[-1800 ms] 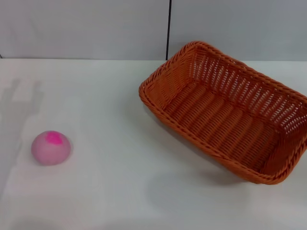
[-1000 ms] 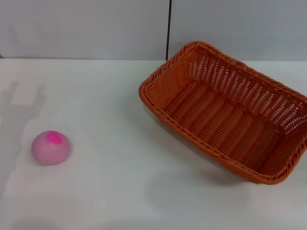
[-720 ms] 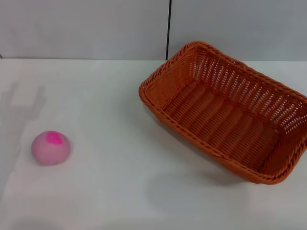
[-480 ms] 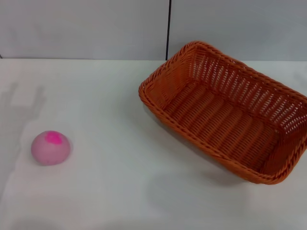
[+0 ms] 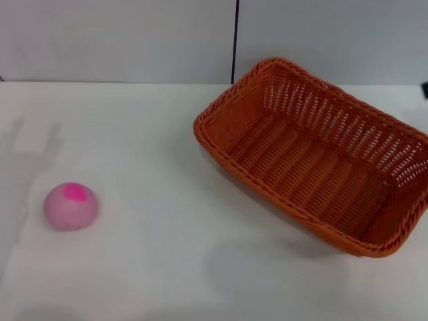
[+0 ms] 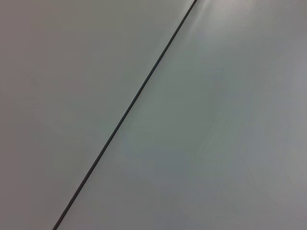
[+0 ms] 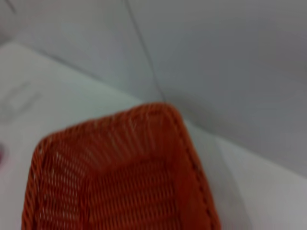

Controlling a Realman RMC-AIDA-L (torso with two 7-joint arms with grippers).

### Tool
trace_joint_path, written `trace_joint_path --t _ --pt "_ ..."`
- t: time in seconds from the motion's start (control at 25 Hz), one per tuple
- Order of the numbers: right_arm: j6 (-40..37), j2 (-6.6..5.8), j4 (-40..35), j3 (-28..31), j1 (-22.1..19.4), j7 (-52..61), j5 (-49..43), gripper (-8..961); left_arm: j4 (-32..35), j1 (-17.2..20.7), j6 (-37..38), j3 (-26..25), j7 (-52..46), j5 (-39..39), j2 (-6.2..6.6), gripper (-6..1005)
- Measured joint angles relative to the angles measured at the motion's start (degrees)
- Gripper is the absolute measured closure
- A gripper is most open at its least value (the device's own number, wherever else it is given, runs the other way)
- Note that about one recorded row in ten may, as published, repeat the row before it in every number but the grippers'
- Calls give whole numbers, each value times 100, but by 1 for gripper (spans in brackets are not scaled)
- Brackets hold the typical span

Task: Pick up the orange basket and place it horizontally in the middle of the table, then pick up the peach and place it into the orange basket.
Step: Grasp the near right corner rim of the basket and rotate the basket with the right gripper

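Observation:
The orange basket [image 5: 314, 157] lies on the white table [image 5: 167, 134] at the right, set at a slant with its long side running from the far middle to the near right. It holds nothing. The right wrist view looks down on one corner of the orange basket [image 7: 120, 177] from above. The peach [image 5: 71, 206] rests on the table at the near left, magenta patch up, far from the basket. A dark sliver of my right gripper [image 5: 425, 89] shows at the right edge, beyond the basket's far side. My left gripper is out of view.
A grey wall [image 5: 134, 40] with a dark vertical seam [image 5: 235, 40] stands behind the table's far edge. The left wrist view shows only the wall [image 6: 216, 120] and its seam. A faint shadow lies on the table at the far left.
A dark sliver of my right gripper has come into view at the right edge of the head view. The basket and the peach have not moved.

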Motion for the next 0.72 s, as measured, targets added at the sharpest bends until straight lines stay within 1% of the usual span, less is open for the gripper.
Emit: trace_joint_path --t 0.08,0.12,0.16,0.2,0.24,0.28,0.32,0.48,0.6,0.72 --pt "156 32 195 -329 62 42 -148 197 -3 18 0 20 0 -1 0 163" --pt "156 32 195 -329 62 42 -148 199 -3 25 0 30 0 0 0 164" --pt "274 72 318 -495 84 64 -250 201 1 31 0 35 -1 0 0 164" --pt "274 72 318 -495 84 64 -250 202 1 31 0 35 -1 0 0 164" --pt "342 97 359 -550 93 68 -307 204 8 33 0 37 -1 0 1 164" --pt "442 148 403 -628 100 72 -417 206 17 38 0 38 -3 0 2 164" --pt "442 148 403 -628 100 72 -417 208 17 38 0 38 -3 0 2 164" --pt "661 233 583 -830 104 80 -561 215 12 71 0 37 -9 6 2 164" --pt "752 245 733 -895 106 80 -611 220 4 83 0 36 -12 8 2 164" --pt "1019 262 1065 -1004 119 80 -677 225 -4 95 0 35 -16 9 2 164"
